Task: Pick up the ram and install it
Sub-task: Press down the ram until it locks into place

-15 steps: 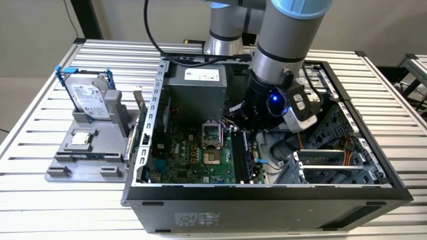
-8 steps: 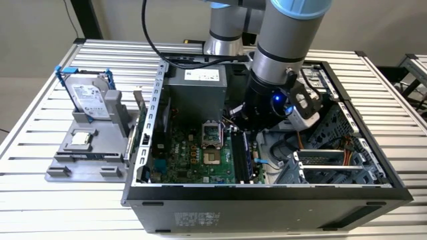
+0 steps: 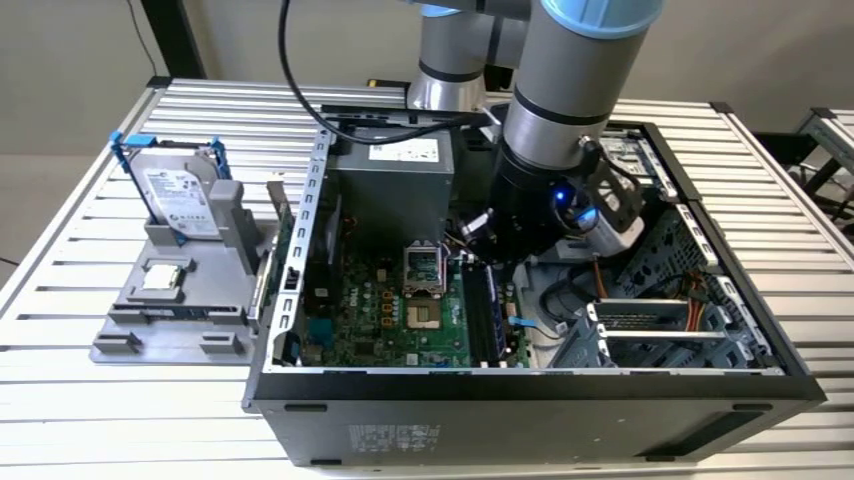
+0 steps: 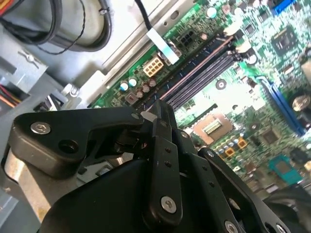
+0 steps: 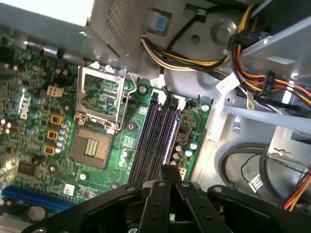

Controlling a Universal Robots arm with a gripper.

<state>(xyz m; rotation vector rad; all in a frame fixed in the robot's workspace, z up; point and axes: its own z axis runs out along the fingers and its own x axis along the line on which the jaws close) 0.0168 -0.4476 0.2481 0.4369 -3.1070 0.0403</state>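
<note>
Tool (image 4: pixel 156 112), clenched shut and empty, hangs inside the open case (image 3: pixel 534 385) with the motherboard (image 5: pixel 43 97) below and the dark memory slots (image 5: pixel 155 141) right beneath its tips.

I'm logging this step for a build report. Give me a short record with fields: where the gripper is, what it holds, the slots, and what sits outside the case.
gripper position: gripper low inside the open computer case, over the memory slots
holding: nothing, jaws shut; the ram is in the slot
seating: cannot tell if it is fully in
processor socket: open, beside the slots
outside case: hard drive upright in a grey holder
</note>
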